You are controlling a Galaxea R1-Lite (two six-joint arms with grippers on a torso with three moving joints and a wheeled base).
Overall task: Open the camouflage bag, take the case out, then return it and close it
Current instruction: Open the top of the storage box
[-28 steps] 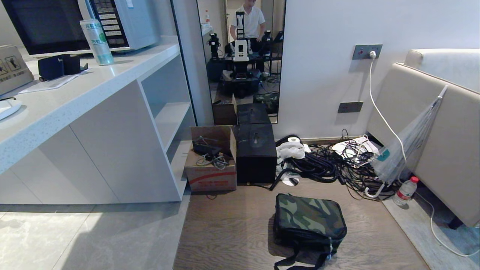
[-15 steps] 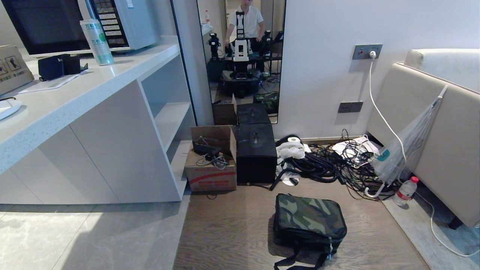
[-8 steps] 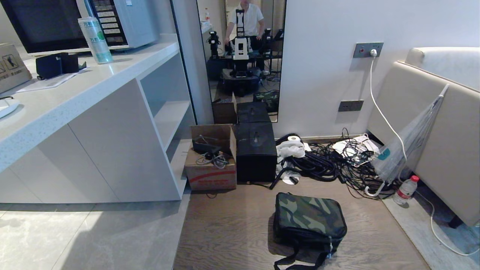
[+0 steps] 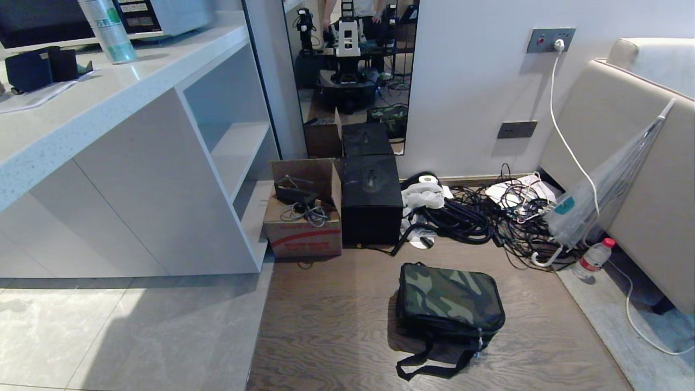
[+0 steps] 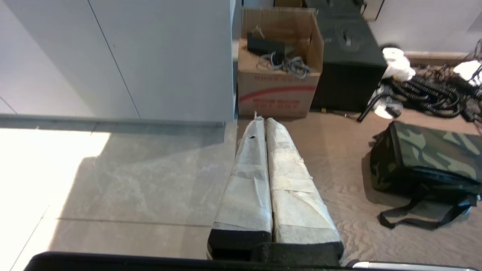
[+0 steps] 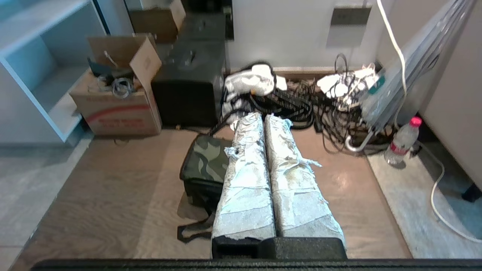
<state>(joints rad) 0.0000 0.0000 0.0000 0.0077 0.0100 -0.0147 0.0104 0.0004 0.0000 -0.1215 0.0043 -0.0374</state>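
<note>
Nothing started: camouflage bag [image 4: 449, 296] sits zipped on the floor
Left gripper [image 5: 265, 121] and right gripper [image 6: 263, 116] pressed closed, empty; case unseen.

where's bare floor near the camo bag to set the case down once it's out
Bare wood lies left of the camouflage bag, between it and the white cabinet, and in front of the cardboard box. Crowded: the cable pile behind the bag; its strap lies in front.

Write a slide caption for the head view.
Closed camouflage bag lies on wooden floor before cardboard box and black box.
</note>
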